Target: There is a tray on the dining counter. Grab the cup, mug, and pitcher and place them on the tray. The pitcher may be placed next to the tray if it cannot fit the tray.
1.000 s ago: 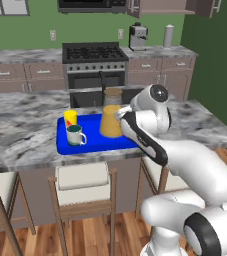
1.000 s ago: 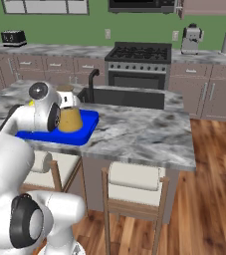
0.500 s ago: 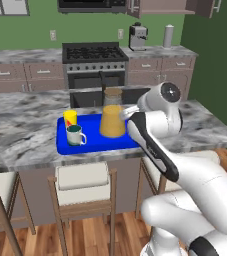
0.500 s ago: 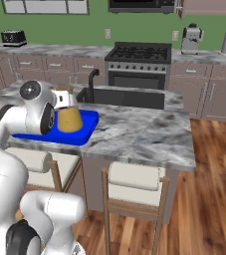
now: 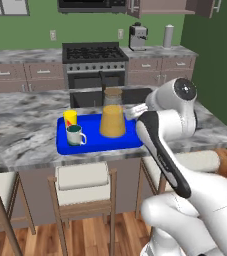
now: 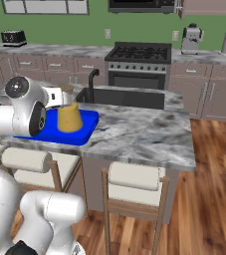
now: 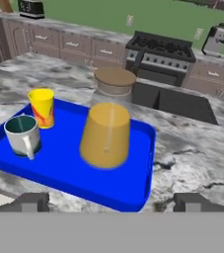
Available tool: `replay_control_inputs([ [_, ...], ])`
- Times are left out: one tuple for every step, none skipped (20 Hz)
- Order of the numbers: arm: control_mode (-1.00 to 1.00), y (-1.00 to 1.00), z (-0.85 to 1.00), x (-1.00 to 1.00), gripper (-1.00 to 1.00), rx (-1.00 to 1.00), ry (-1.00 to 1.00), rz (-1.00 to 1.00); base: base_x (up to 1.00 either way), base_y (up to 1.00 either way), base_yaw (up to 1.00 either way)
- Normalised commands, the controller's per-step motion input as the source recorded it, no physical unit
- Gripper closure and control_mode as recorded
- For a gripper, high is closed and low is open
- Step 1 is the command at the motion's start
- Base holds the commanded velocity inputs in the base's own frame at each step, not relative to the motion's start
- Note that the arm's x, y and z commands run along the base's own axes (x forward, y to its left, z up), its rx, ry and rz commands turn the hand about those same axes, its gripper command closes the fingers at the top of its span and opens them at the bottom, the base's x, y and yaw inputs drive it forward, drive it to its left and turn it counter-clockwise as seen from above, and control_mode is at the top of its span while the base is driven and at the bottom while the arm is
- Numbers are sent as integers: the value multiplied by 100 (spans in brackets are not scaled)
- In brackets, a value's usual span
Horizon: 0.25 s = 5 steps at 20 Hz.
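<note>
1. In your hand view, the blue tray [image 7: 133, 190] lies on the marbled dining counter [image 7: 197, 153].
2. The pitcher [image 7: 106, 131] stands upright on the tray, toward its right end.
3. The yellow cup [image 7: 42, 107] sits at 10 o'clock from the pitcher; the mug [image 7: 22, 134] is just beside the cup, nearer you, handle toward you.
4. Your gripper [image 7: 111, 201] hovers clear of the tray, fingers [image 7: 32, 201] spread wide, holding nothing.

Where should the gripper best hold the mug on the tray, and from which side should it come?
Probably from above, closing across the mug's rim. It stands upright with its open mouth up, and its loop handle points toward the tray's front edge, so avoid that side.
</note>
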Motion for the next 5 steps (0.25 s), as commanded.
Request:
replay_control_inputs([
  [-100,-6,31,-56,-100,0,0,0,0,0,0],
  [-100,-6,29,-57,-100,0,0,-1,0,0,0],
  [-100,-6,28,-59,-100,0,0,-1,0,0,0],
  [-100,-9,26,-61,-100,0,0,-2,0,0,0],
  [-100,-11,24,-61,-100,0,0,-2,0,0,0],
])
